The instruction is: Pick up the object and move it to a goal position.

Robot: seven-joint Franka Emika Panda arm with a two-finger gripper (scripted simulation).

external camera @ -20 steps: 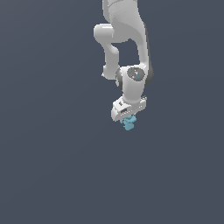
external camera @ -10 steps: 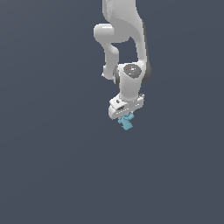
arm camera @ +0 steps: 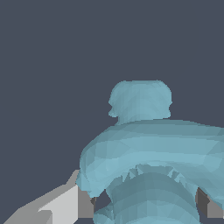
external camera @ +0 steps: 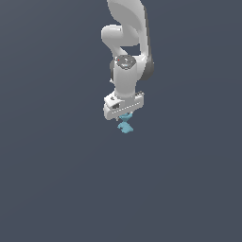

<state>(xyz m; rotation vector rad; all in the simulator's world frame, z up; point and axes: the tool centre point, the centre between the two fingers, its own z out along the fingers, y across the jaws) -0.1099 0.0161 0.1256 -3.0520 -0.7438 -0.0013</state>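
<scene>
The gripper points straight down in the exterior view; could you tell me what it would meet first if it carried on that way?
The light-blue object comes first: it sits right under the gripper and fills the wrist view between the fingers. Beyond it only plain dark grey ground shows, and how far off that lies is unclear.

Hand and object shifted toward the exterior view's left

The hand (external camera: 124, 115), closed on the light-blue object (external camera: 125, 126), has been carried slightly leftward, and the wrist has been rotated, its round cap now turned more upward.

Exterior cam sits way back from the cyan object (external camera: 125, 126), wrist cam's right on it (arm camera: 153, 148), one thing both views share.
</scene>
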